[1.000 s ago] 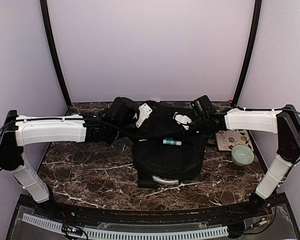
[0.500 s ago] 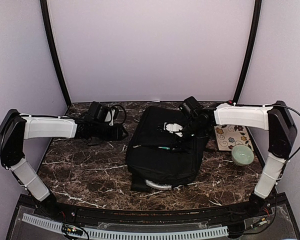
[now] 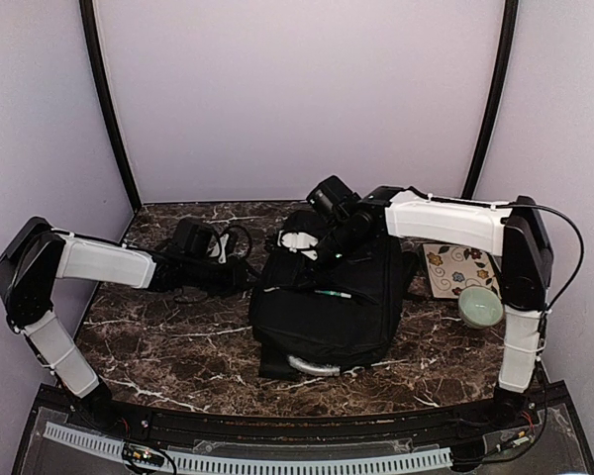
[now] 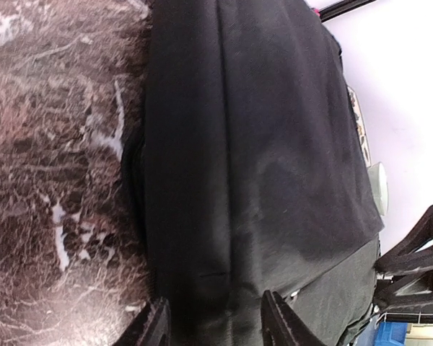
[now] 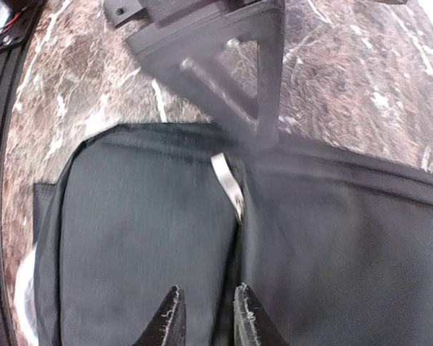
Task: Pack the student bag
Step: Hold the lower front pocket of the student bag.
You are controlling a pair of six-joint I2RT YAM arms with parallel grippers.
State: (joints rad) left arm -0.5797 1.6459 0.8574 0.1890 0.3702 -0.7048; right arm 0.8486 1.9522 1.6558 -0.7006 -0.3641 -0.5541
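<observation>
The student bag [image 3: 327,317] lies flat mid-table, black, with its light grey handle loop [image 3: 312,364] at the near end. It fills the left wrist view [image 4: 260,144] and the right wrist view [image 5: 144,216]. My left gripper [image 3: 246,269] is open at the bag's left edge, its jaws [image 4: 218,324] wide apart and holding nothing. My right gripper [image 3: 299,242] is over the bag's far left corner. Its jaws [image 5: 208,317] stand a narrow gap apart astride the zip seam, holding nothing. A silver zip pull [image 5: 227,184] lies just ahead of them.
A flowered tile [image 3: 460,272] and a pale green bowl [image 3: 480,307] sit right of the bag. A small green and white stick [image 3: 333,293] shows through the bag's opening. The left gripper's black frame [image 5: 209,50] shows close ahead in the right wrist view.
Both grippers held the bag up a second ago. It has dropped flat, the left gripper has let go and drawn back left, and the right gripper has moved left along the bag's far edge.
</observation>
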